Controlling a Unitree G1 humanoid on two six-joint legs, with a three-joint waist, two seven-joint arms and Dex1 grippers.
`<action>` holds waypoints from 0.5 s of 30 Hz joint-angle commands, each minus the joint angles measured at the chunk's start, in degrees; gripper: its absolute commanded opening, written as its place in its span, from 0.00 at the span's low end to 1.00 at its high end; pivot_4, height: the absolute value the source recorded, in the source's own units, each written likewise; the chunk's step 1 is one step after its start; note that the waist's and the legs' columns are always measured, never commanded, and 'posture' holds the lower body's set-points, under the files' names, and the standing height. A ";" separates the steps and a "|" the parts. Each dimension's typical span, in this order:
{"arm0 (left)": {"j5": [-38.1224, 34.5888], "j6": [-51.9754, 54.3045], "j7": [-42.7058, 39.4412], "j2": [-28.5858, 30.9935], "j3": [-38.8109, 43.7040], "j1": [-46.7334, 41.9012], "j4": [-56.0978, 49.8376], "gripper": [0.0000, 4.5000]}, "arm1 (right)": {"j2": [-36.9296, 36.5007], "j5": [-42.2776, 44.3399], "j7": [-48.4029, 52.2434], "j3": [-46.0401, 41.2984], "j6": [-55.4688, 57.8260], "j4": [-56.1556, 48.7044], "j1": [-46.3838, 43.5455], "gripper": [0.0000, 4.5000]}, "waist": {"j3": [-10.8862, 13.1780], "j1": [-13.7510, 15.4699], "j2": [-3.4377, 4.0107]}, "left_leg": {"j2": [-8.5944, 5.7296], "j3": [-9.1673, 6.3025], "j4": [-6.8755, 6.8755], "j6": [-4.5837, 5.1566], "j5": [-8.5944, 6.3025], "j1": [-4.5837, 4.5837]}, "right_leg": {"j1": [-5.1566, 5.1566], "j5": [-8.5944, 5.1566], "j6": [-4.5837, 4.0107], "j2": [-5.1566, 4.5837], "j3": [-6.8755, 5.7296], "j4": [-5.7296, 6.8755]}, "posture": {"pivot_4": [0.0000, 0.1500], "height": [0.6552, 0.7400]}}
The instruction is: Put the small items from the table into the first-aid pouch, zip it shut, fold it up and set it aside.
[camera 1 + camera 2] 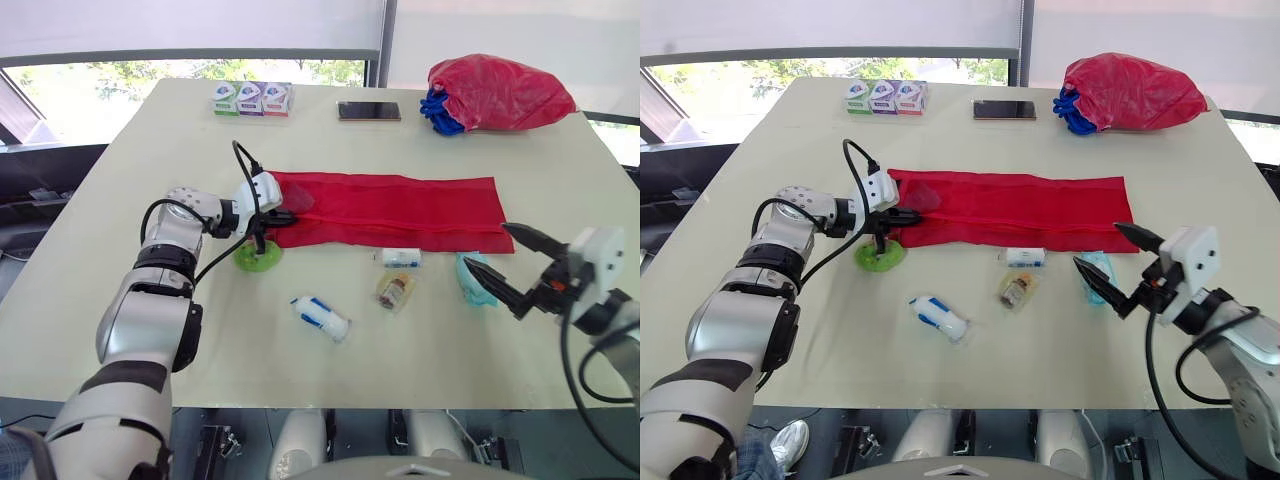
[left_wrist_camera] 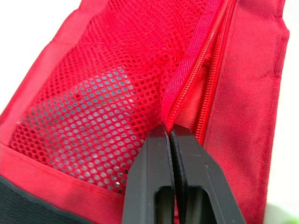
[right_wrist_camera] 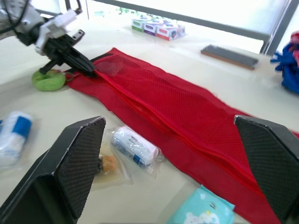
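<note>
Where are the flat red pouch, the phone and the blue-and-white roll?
flat red pouch [image 1: 400, 210]: left eye view, middle of mesh.
phone [image 1: 369, 111]: left eye view, centre of face.
blue-and-white roll [image 1: 320, 318]: left eye view, its middle.

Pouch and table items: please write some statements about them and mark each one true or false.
1. The left end effector is shut on the pouch at its zipper edge. True.
2. The right end effector grips the teal packet. False: it is open and grips nothing.
3. The phone lies on the pouch. False: it lies on the table beyond the pouch, apart from it.
4. Three boxes stand in a row near the far edge. True.
5. The blue-and-white roll is inside the pouch. False: it lies on the table, outside the pouch.
</note>
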 commanded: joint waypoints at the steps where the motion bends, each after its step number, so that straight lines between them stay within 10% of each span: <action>1: -1.54 0.27 -1.62 0.03 2.06 -1.61 -0.35 0.00 | -1.01 3.06 0.80 -5.44 -0.60 -3.04 3.33 0.99 | -0.01 0.22 -0.02 | 0.01 0.01 0.01 0.00 0.00 0.02 | 0.01 0.00 0.01 0.00 0.00 0.00 | 1.00 1.00; 6: -2.47 0.43 -5.34 0.44 2.98 -2.12 -0.61 0.33 | -1.27 3.74 0.36 -6.88 -1.04 -3.55 5.99 1.00 | -0.01 0.45 -0.03 | 0.00 0.05 0.07 0.00 0.00 0.05 | 0.03 0.00 0.00 -0.01 0.04 0.01 | 1.00 1.00; 12: -4.73 -2.57 -6.37 -0.04 5.03 -3.95 -2.58 0.98 | -0.88 3.09 -1.09 -5.24 -1.37 -4.75 6.80 1.00 | -0.01 0.60 -0.05 | -0.01 0.03 0.07 0.00 0.00 0.02 | 0.03 0.01 -0.01 -0.01 0.02 0.02 | 1.00 1.00; 15: -7.34 -0.60 -9.08 -2.96 5.87 -4.56 -6.28 0.99 | -0.36 3.25 -2.45 -4.94 -1.26 -5.53 6.86 1.00 | -0.02 0.82 -0.06 | -0.02 0.01 0.08 0.00 0.00 0.01 | 0.05 0.01 -0.01 -0.02 0.02 0.02 | 1.00 1.00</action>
